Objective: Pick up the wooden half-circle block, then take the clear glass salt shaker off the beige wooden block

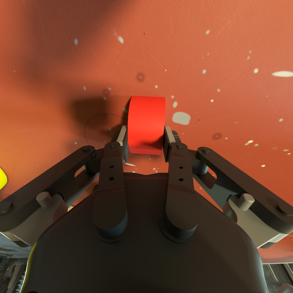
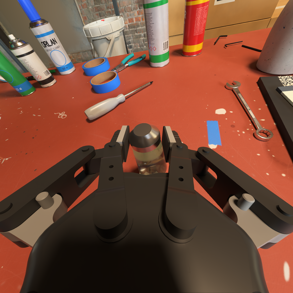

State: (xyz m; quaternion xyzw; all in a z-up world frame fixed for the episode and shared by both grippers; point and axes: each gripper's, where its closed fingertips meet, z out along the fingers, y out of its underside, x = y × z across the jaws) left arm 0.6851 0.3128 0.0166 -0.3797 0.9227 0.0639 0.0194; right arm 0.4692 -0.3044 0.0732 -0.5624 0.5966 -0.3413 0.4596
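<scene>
Now shaker upright between tool pads

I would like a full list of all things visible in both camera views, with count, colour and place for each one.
Red half-circle block: 1, red, between left gripper's fingers.
Yellow object: 1, left edge, mostly cut off.
Clear glass salt shaker: 1, dark metal cap, between right gripper's fingers.
Spray cans: 5, mixed colours, table's far side.
Blue tape rolls: 2, far left.
Teal-handled pliers: 1, beside the rolls.
White-handled screwdriver: 1, centre.
Steel wrench: 1, right.
Black hex keys: 3, far right.
Blue tape strip: 1, on table.
White bucket: 1, behind table.
Red-orange table: 1, paint-speckled.
Left gripper: shut on block.
Right gripper: around shaker.
</scene>
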